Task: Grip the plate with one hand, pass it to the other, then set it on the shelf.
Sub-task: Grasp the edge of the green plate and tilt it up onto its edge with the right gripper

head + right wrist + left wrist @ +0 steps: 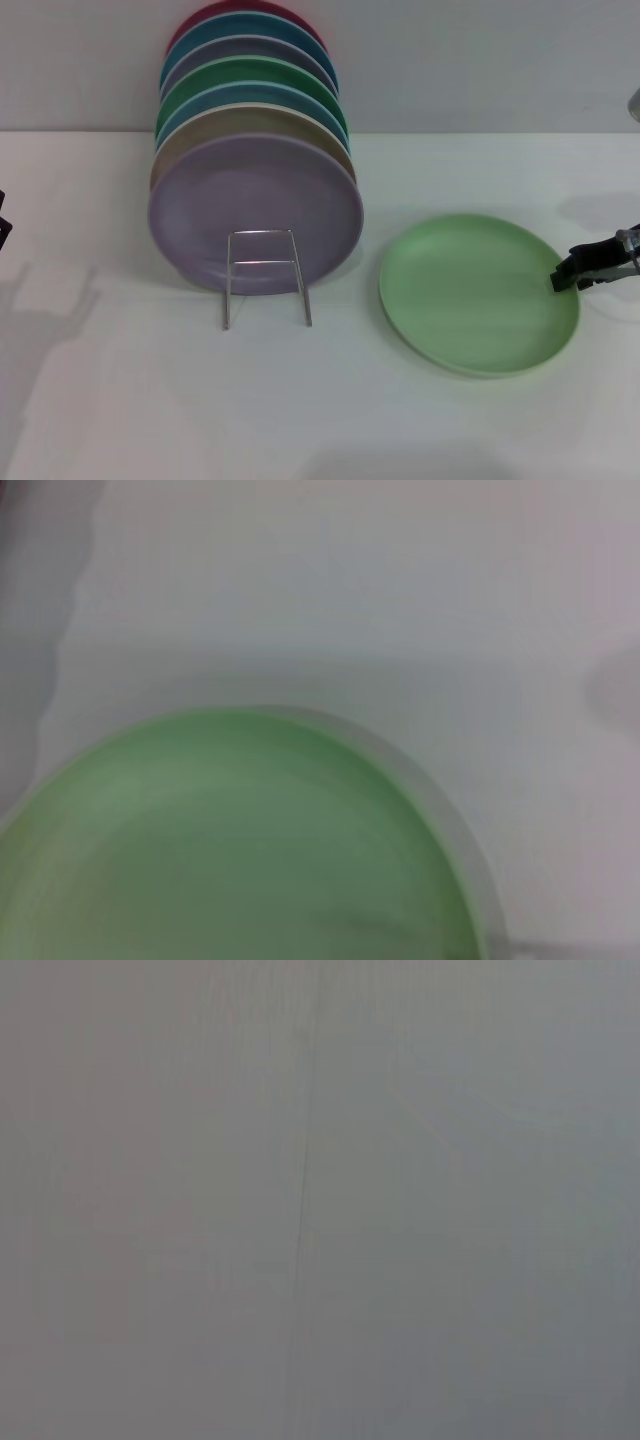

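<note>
The light green plate (478,293) lies flat on the white table, right of the rack; the right wrist view shows its rim and inner face (240,850) close up. My right gripper (562,277) reaches in from the right edge and sits at the plate's right rim. The shelf is a wire rack (266,275) holding a row of upright plates, with a lilac plate (255,210) at the front. Only a dark sliver of my left gripper (3,225) shows at the far left edge, well away from the plate.
Behind the lilac plate stand several more plates (250,80) in tan, blue, green and red. A grey wall (480,60) rises behind the table. The left wrist view shows only a plain grey surface (320,1200).
</note>
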You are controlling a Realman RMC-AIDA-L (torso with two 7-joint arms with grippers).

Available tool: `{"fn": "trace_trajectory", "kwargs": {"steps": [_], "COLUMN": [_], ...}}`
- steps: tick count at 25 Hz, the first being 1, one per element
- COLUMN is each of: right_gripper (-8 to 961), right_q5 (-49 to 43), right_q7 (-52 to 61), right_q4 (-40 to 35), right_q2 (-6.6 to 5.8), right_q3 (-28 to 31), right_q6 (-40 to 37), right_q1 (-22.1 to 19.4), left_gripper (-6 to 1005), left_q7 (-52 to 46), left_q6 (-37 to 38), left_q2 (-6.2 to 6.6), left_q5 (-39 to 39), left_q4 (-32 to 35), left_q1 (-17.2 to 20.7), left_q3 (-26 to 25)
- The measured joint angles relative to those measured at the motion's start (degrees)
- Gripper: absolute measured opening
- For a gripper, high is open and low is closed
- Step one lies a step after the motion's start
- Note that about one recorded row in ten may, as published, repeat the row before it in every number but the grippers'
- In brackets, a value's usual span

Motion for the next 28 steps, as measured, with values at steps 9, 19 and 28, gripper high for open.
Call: {"fn": "trace_trajectory", "kwargs": {"steps": [9,19,28], "right_gripper": [252,96,71], "right_q5": [0.0,0.0,0.1], "right_q7": [-0.6,-0.7,-2.9], "right_q4": [0.9,2.3,1.8], "right_q2": [0.05,-0.25,-0.09], "right_q3": [0.0,0.0,0.2], "right_q6": [-0.6,-0.9,-1.6], "right_q1": [0.4,1.1,0.6], "left_gripper": [862,861,861], "left_q7": [0.1,0.2,0.2], "left_q6": [0.0,0.0,0.0], "left_q2": [0.01,0.09,0.1], "left_q5": [-0.1,-0.1,-0.1], "left_q4": [0.5,0.5,0.5], "left_q1": [-0.2,-0.2,-0.3], "left_q3": [-0.1,-0.2,-0.2]}}
